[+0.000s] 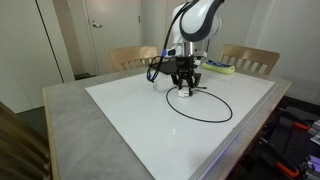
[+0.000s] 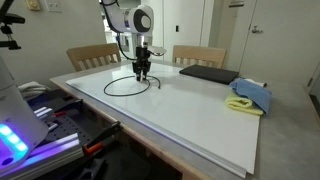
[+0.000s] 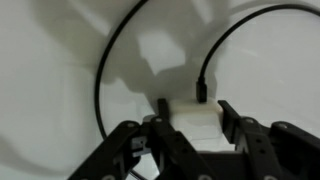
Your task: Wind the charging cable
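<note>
The charging cable (image 1: 212, 110) is a thin black cord lying in a wide loop on the white tabletop; it shows in both exterior views (image 2: 118, 88). My gripper (image 1: 183, 88) (image 2: 143, 73) is low over the table at the loop's far side. In the wrist view the fingers (image 3: 194, 108) sit against both sides of a small white block (image 3: 196, 126), which looks like the cable's adapter. The cable's plug end (image 3: 201, 92) lies just beyond the block, and the cord arcs away on both sides (image 3: 110, 70).
A flat black pad (image 2: 208, 73) and a blue and yellow cloth (image 2: 250, 97) lie on the table's far side. Wooden chairs (image 1: 135, 57) (image 1: 250, 60) stand behind the table. The white board (image 1: 140, 115) covers most of the tabletop.
</note>
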`<state>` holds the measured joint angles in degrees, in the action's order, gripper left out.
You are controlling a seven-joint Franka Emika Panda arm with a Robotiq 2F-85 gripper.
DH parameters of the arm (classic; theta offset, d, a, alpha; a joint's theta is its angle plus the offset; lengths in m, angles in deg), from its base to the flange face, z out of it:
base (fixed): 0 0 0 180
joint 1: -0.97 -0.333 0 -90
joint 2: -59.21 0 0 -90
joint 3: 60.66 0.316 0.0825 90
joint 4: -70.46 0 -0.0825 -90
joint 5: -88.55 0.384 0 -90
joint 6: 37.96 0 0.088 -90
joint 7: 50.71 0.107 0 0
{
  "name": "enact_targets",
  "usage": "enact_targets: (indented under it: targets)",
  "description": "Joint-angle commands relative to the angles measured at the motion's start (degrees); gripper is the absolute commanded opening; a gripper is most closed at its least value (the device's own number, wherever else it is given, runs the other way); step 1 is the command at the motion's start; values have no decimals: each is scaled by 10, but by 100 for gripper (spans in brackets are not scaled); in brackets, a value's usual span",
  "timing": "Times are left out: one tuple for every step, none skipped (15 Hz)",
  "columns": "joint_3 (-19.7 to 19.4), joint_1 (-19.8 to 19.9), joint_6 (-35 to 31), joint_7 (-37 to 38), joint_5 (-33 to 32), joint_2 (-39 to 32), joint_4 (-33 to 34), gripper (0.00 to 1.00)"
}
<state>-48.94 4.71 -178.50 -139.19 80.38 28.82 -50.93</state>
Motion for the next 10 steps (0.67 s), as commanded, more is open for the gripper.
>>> enact_targets:
  targets:
    - [-4, -2, -10, -21, 4, -1, -7, 27]
    - [-5, -2, -8, -23, 3, -1, -5, 36]
    - [-5, -2, -6, -23, 3, -1, -4, 77]
    - [-6, -1, -5, -23, 5, 0, -2, 78]
    - [-6, -1, -4, -23, 5, 1, -2, 84]
    - [-6, 0, -3, -23, 7, 2, -1, 90]
    - [-6, 1, -2, -21, 8, 7, -3, 98]
    - [-7, 0, -2, -18, 8, 11, -5, 99]
    - [-7, -1, 2, -10, 12, 18, -5, 100]
    - [-7, -1, 5, -3, 18, 23, -5, 100]
